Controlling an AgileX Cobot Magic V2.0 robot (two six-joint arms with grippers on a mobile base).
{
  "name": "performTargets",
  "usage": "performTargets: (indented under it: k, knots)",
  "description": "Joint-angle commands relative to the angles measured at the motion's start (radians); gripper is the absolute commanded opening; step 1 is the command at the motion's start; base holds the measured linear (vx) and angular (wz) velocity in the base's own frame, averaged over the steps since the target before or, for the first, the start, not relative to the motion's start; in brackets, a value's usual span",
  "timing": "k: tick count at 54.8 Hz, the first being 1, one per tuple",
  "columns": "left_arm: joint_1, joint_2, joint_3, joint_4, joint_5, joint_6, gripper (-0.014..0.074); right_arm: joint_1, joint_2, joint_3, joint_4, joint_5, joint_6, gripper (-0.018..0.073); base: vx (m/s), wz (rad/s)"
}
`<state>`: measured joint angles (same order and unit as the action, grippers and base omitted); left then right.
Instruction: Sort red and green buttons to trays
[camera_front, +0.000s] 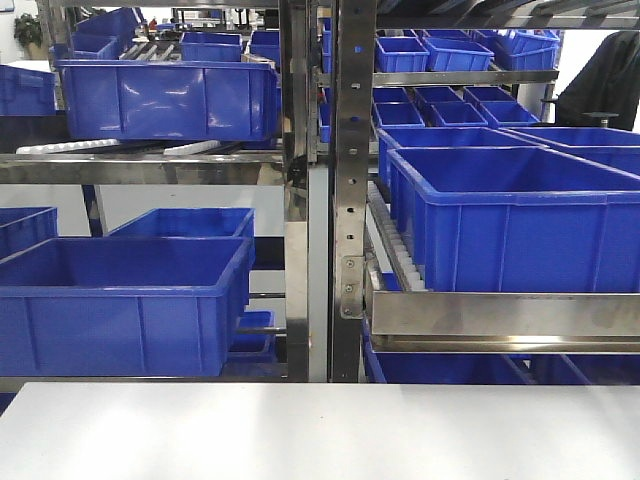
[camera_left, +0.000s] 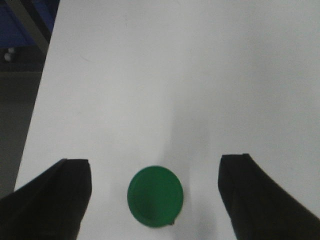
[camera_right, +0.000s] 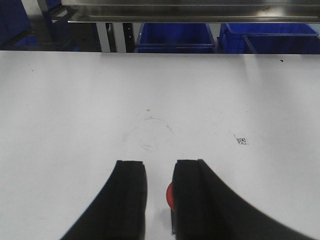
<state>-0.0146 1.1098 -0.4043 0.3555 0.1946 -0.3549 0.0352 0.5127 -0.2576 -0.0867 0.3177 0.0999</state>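
Note:
A round green button (camera_left: 155, 196) lies on the white table (camera_left: 175, 75) in the left wrist view. My left gripper (camera_left: 155, 161) stands wide open around it, one dark finger (camera_left: 60, 197) on each side, neither touching it. In the right wrist view my right gripper (camera_right: 160, 167) has its jaws a narrow gap apart, with bare table showing between them. A sliver of a red button (camera_right: 169, 196) peeks out at the inner edge of the right finger (camera_right: 210, 205), which hides most of it; the left finger is clear of it. The trays are in view.
Steel shelving (camera_front: 320, 200) with several deep blue crates (camera_front: 120, 300) stands behind the table's far edge (camera_front: 320, 385). The table's left edge (camera_left: 37, 115) runs close to the green button. A small printed marker (camera_right: 241, 140) and faint scuffs (camera_right: 150, 145) mark the table top.

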Motion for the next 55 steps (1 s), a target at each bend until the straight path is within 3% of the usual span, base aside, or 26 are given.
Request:
performTargets:
  k: [1, 10, 24, 35, 55]
  knots:
    - [0.003, 0.051, -0.074, 0.088, -0.032, -0.081, 0.0618, -0.004, 0.01, -0.036, -0.004, -0.078, 0.002, 0.0258, 0.0, 0.0]
    - [0.003, 0.138, -0.138, 0.109, 0.055, -0.147, 0.061, -0.004, 0.01, -0.036, -0.004, -0.078, 0.002, 0.0258, 0.0, 0.0]
    - [0.003, 0.231, -0.155, 0.103, 0.087, -0.145, 0.0607, -0.004, 0.01, -0.036, -0.004, -0.078, 0.002, 0.0258, 0.0, 0.0]
    - [0.003, 0.263, -0.155, 0.021, 0.12, -0.139, 0.0589, -0.004, 0.01, -0.036, -0.004, -0.078, 0.001, 0.0258, 0.0, 0.0]
    - [0.003, 0.358, -0.155, 0.028, 0.073, -0.096, 0.0586, -0.004, 0.015, -0.036, -0.004, -0.078, 0.001, 0.0258, 0.0, 0.0]
